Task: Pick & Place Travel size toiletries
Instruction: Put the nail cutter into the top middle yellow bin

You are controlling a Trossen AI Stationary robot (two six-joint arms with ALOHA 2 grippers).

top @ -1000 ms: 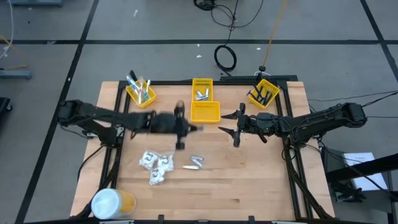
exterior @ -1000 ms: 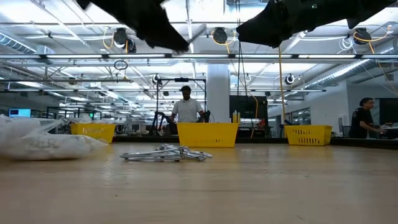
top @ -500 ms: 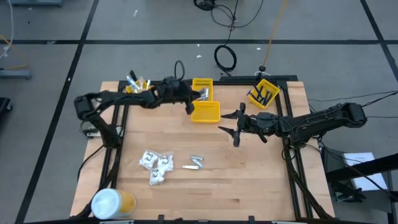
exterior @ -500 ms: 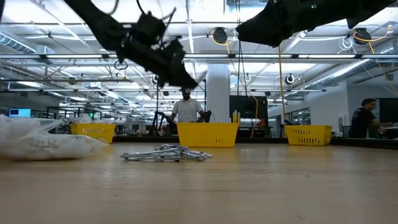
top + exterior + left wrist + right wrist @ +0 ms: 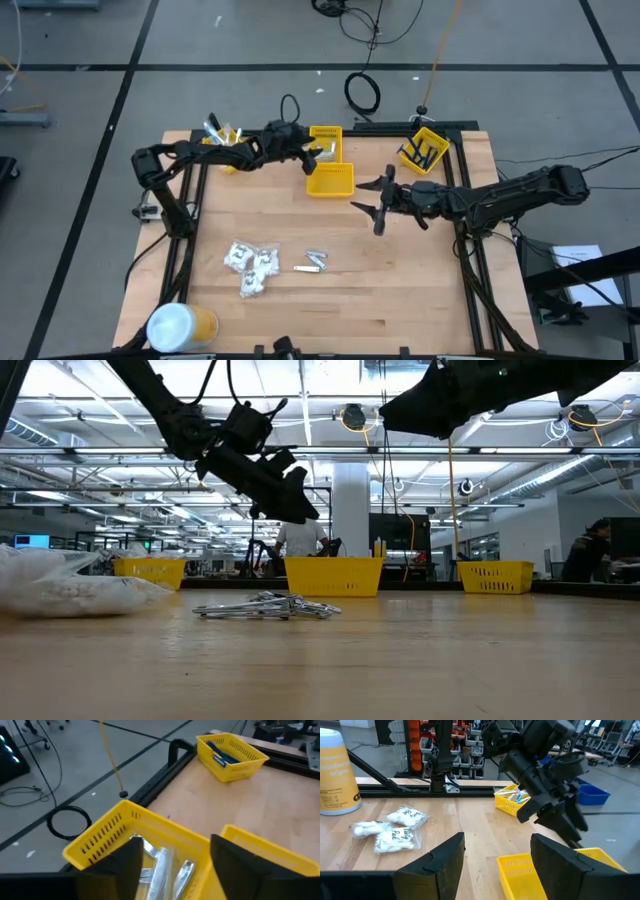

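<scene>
My left gripper [image 5: 318, 153] is open and empty. It hovers over the far middle yellow bin [image 5: 325, 133], and several silvery tubes [image 5: 162, 865] lie in that bin. It also shows in the left wrist view [image 5: 172, 849] and the low view [image 5: 297, 503]. My right gripper [image 5: 375, 202] is open and empty above the table right of centre, and its wrist view [image 5: 497, 840] shows its fingers apart. A few silvery tubes [image 5: 313, 262] and white crinkly packets [image 5: 250, 266] lie on the table. Toothbrushes stand in the far left bin [image 5: 225, 146]. Dark blue razors lie in the far right bin [image 5: 425, 150].
An empty yellow bin [image 5: 331, 180] sits just nearer than the tube bin. A large white-and-yellow cylinder [image 5: 181, 326] stands at the near left corner. People show in the room beyond the table in the low view [image 5: 297, 535].
My left gripper has gone from above the table's middle toward the far edge. It now hovers over the far middle bin with the tubes. My right gripper has kept still.
</scene>
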